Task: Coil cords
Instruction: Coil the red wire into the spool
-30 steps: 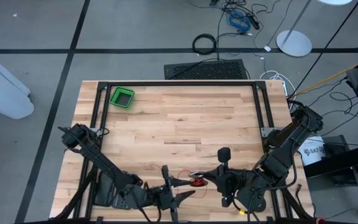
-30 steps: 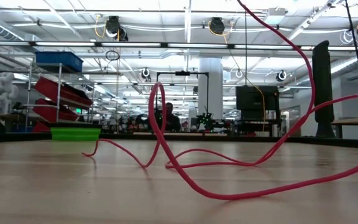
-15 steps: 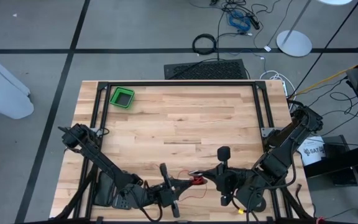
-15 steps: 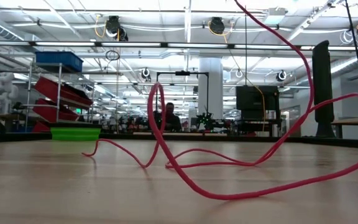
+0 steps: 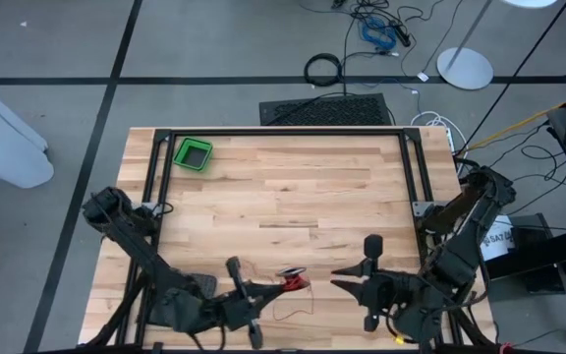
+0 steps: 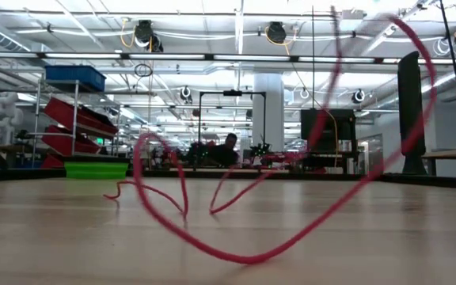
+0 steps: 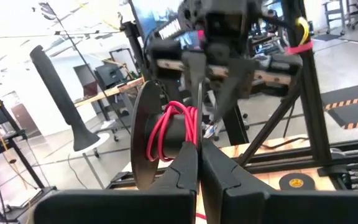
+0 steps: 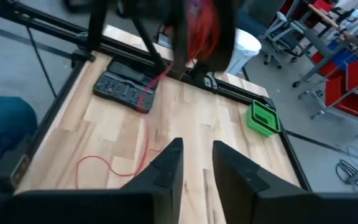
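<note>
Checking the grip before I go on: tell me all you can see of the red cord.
The cord is thin, red and flexible. A few turns are wound on a dark round spool, held above the table by the shut left gripper. A loose tail lies in an open loop on the wooden table. The open right gripper stands apart from it.

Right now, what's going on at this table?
The two arms are coiling a red cord near the table's front edge. The left claw is shut on a small spool wound with the cord, lifted off the wooden table. The right claw stands apart from the spool with its fingers parted, holding nothing. A loose length of cord trails over the tabletop below them. A green bin sits at the far left corner, untouched.
</note>
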